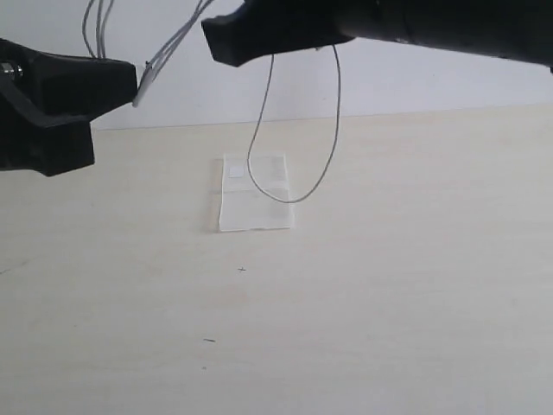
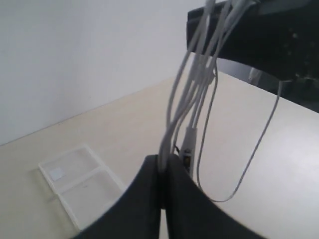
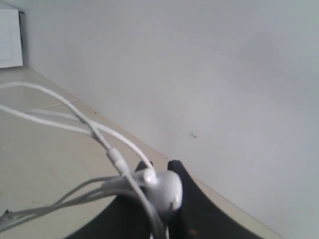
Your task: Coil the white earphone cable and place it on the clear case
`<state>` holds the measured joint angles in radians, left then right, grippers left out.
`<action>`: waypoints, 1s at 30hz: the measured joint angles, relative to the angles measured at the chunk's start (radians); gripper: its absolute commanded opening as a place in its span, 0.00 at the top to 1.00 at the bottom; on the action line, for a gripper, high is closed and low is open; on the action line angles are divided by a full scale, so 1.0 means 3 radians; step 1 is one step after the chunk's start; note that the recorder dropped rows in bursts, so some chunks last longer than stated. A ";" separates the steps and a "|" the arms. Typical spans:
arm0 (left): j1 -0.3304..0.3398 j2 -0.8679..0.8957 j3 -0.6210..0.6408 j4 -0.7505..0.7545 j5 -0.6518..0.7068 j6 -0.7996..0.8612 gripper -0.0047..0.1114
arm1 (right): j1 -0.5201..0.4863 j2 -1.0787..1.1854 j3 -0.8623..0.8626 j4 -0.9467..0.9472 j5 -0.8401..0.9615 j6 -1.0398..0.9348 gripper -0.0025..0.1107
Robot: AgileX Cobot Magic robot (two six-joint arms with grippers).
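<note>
Both arms wear matt black plastic shells. The left claw (image 1: 130, 84) is blocky, with a small silvery metal part (image 1: 7, 69) behind it. Its two fingers (image 2: 144, 199) are smooth, curved and blunt-tipped. Behind the right claw (image 1: 216, 39) runs a thick, rounded black forearm (image 1: 449, 26).

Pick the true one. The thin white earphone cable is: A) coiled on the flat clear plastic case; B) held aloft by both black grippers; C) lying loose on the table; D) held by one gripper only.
B: the left gripper and the right gripper are each shut on the thin white earphone cable, its loop hanging down; the flat clear plastic case holds nothing.
</note>
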<state>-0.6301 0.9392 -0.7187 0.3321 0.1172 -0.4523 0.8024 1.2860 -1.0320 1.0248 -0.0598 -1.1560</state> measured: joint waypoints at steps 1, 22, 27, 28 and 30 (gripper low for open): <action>0.0000 0.0006 0.0000 0.0000 -0.0023 0.0000 0.93 | 0.0000 0.0000 -0.0028 0.0007 0.0036 0.0000 0.98; 0.0255 0.0201 0.0049 0.0211 0.0740 -0.0123 0.46 | -0.0050 -0.0055 -0.0129 0.0076 -0.0021 -0.0059 0.98; 0.0553 0.0201 0.0049 0.0261 0.0924 -0.0123 0.46 | -0.0050 0.0065 -0.0129 0.0076 0.0045 -0.0071 0.98; 0.0604 0.0201 0.0049 0.0261 0.0933 -0.0124 0.47 | -0.0050 0.0105 -0.0129 0.0076 0.0045 -0.0071 0.98; 0.0688 0.0201 0.0049 0.0261 0.0941 -0.0137 0.48 | -0.0050 0.0194 -0.0176 0.0076 0.0054 -0.0079 0.98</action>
<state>-0.4238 0.9996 -0.7040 0.4104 0.3995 -0.4935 0.7875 1.3442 -1.0847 1.0475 -0.0435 -1.1797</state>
